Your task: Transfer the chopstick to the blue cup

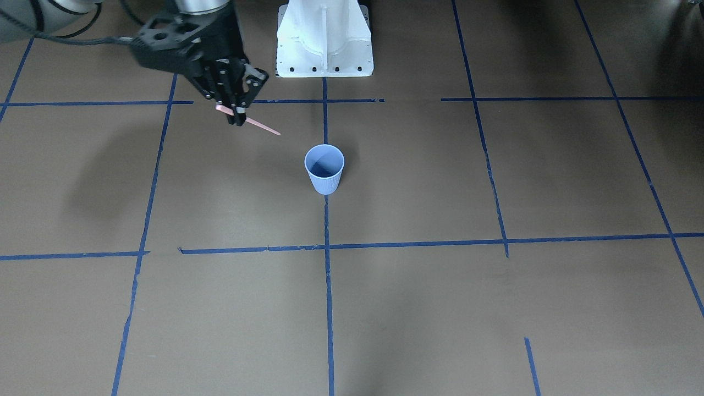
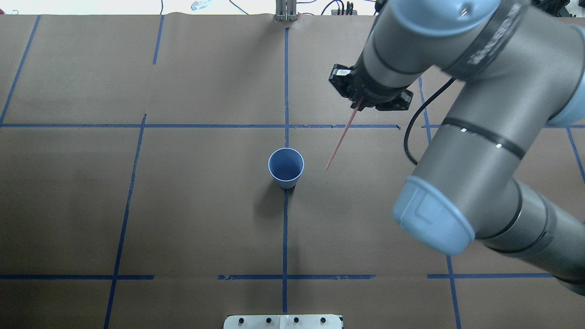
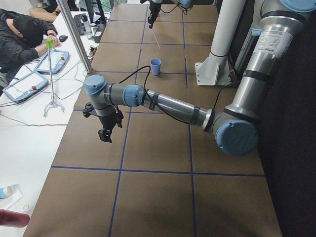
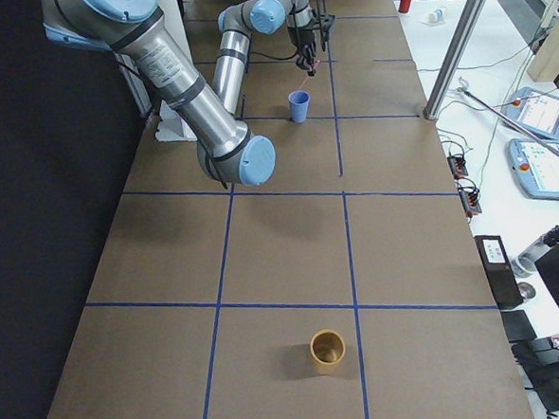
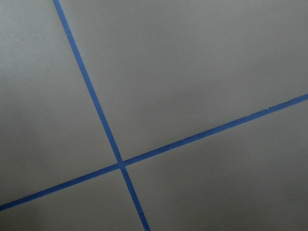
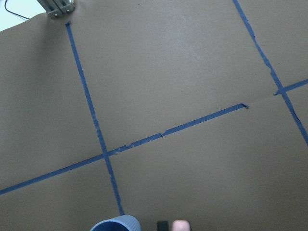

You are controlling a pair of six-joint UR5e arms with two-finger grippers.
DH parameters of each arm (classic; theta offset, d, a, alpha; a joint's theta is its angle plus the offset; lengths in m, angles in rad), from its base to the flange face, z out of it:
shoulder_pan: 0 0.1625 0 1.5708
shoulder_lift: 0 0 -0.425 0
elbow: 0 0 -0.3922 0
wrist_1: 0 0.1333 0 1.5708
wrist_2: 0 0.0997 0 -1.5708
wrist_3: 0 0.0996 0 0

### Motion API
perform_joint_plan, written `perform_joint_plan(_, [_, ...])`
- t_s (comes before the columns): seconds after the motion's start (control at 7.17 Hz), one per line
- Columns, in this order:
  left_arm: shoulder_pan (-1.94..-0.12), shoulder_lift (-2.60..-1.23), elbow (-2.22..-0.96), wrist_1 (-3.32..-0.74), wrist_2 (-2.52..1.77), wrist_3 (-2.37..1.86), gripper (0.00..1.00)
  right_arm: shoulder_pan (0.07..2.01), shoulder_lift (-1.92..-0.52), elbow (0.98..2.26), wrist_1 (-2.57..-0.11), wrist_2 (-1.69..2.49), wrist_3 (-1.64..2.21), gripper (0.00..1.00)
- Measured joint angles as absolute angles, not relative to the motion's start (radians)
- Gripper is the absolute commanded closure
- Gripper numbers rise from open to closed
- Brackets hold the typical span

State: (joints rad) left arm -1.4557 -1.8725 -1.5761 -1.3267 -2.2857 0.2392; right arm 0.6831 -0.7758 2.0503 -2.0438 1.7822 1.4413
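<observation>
The pale blue ribbed cup [image 1: 324,168] stands upright at the table's middle on a tape line; it also shows in the overhead view [image 2: 286,167]. My right gripper [image 1: 237,114] is shut on one thin pink chopstick [image 1: 259,127] and holds it above the table. The stick slants down toward the cup, and its free tip [image 2: 327,167] hangs just beside the cup's rim, outside it. The right wrist view shows the cup's rim [image 6: 115,224] and the stick's end [image 6: 181,225] at its bottom edge. My left gripper [image 3: 106,133] hangs over the table far from the cup; it is open.
A gold cup [image 4: 328,349] stands far from the blue cup toward the table's other end. The white robot base [image 1: 324,41] is behind the blue cup. Blue tape lines cross the brown table [image 2: 183,205]. Operators' benches run along the far side.
</observation>
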Motion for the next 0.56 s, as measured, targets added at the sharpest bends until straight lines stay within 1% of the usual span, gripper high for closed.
perform_joint_plan(0.28, [-1.456,-1.871,-1.574,-1.328,-2.286,0.239,0.0,0.639,-0.698,1.983,-2.039,1.708,1.443,1.0])
perform_joint_plan(0.56, [-1.456,-1.871,-1.571,-1.33,-2.286,0.239,0.0,0.614,-0.624,1.879,-2.009,1.679,1.442,1.0])
